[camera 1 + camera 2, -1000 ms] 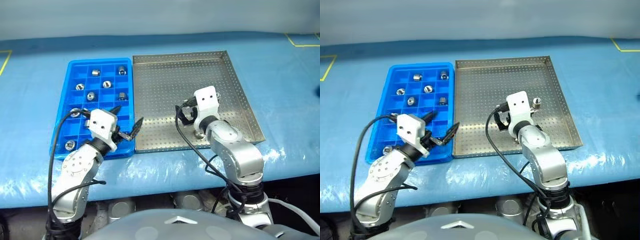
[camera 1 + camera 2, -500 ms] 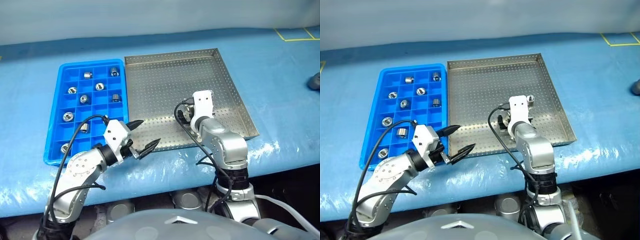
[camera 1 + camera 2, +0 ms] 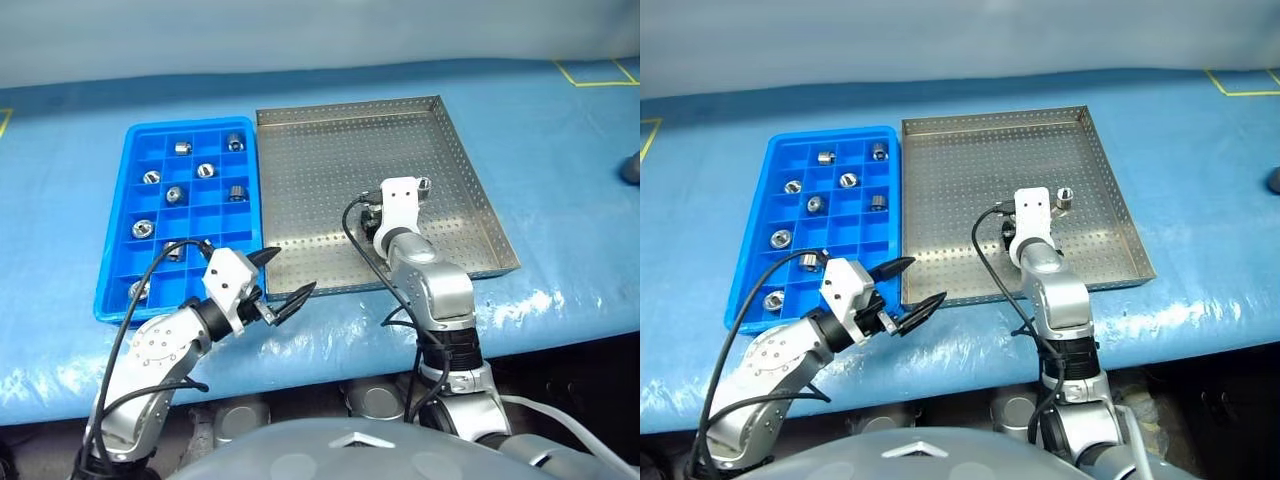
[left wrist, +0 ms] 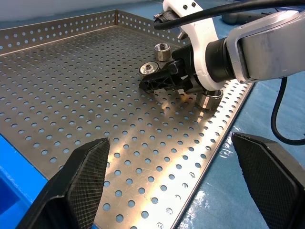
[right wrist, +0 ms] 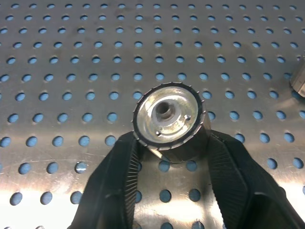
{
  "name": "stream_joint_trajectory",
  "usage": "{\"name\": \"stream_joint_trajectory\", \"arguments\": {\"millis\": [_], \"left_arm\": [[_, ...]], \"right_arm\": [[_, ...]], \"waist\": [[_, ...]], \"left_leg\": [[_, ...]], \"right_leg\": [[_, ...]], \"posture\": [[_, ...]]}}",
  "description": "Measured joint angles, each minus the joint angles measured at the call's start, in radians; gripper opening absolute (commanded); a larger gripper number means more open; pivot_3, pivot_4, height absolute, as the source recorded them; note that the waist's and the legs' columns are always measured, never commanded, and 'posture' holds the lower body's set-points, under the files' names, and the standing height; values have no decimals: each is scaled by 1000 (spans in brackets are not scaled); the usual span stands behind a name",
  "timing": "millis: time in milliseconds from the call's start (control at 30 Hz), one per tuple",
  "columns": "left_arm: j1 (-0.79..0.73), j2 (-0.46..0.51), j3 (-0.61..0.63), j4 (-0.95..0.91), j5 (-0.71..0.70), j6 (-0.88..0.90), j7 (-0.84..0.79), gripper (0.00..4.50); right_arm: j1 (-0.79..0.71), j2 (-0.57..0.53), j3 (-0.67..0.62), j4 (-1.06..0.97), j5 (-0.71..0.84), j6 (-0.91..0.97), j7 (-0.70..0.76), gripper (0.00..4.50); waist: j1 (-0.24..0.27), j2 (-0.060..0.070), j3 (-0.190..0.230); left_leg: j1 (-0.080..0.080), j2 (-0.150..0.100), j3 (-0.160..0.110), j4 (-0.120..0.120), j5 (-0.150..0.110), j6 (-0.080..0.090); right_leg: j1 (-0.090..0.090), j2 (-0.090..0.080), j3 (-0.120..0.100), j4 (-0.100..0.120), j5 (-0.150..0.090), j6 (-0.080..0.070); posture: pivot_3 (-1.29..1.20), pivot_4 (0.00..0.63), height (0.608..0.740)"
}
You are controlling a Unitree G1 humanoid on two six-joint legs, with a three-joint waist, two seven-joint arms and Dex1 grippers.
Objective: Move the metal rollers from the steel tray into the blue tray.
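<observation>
Metal rollers [image 3: 827, 157] sit in several compartments of the blue tray [image 3: 750, 260] (one each). On the steel tray [image 3: 970, 190], the right gripper [image 5: 170, 143] pinches one roller [image 5: 167, 118] between both fingers; another roller [image 3: 1064, 197] stands nearby. The left gripper [image 3: 908, 287] hovers spread wide over the steel tray's near edge.

Between the black, ribbed fingers [image 5: 119, 186] of the right gripper [image 5: 169, 157] sits a shiny silver roller [image 5: 169, 119] with a notched rim. Beneath it the steel tray [image 3: 330, 160] is silver, dotted with holes; the blue tray [image 3: 190, 215] beside is bright blue, on a paler blue table cover [image 3: 560, 140].
</observation>
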Motion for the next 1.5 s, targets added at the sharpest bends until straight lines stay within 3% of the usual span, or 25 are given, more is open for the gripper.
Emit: {"name": "stream_joint_trajectory", "arguments": {"millis": [167,500,600,800,1000,1167,1300,1500], "left_arm": [[10,0,0,-4,0,-3,18,4500],[61,-5,25,-53,-1,-5,62,4500],[75,-5,40,-56,-1,-5,68,4500],[79,-6,40,-56,-2,-5,72,4500],[87,-3,40,-59,-5,-5,71,4500],[76,12,38,-56,-28,-5,48,4500],[39,22,6,-46,-28,-6,19,4500],[10,45,-37,-24,-22,-26,-21,4500]], "right_arm": [[-9,9,52,-69,-6,-2,14,96],[-103,13,167,-139,16,44,122,44],[-144,37,140,-102,16,13,116,587],[-183,80,53,-22,12,-20,59,2469],[-94,-19,17,-184,29,196,94,4447],[-51,-170,-4,-414,58,457,150,4481],[-51,-208,-44,-521,74,623,176,4481],[16,-268,-54,-565,122,681,208,4481]], "waist": [[6,0,0],[42,0,0],[50,0,0],[55,0,0],[57,1,0],[40,2,0],[22,4,-1],[-6,4,-2]], "left_leg": [[-2,0,0,-2,0,0],[-7,0,0,-2,0,0],[-7,0,0,-2,0,0],[-8,0,0,-2,0,0],[-14,0,-1,-1,0,0],[-13,0,-1,0,0,0],[-12,1,-1,0,0,0],[-13,0,-1,0,0,0]], "right_leg": [[-3,0,0,0,-1,-2],[-8,0,-1,0,0,-6],[-8,0,-1,0,-2,-3],[-9,0,-1,0,1,-7],[-13,-1,-3,0,0,-9],[-13,0,-3,0,0,-7],[-13,0,-3,0,-2,-4],[-13,0,-2,0,-2,-4]], "posture": [[11,150,740],[55,150,740],[54,150,740],[49,150,740],[-10,150,740],[-84,150,740],[-115,150,740],[-131,150,740]]}}
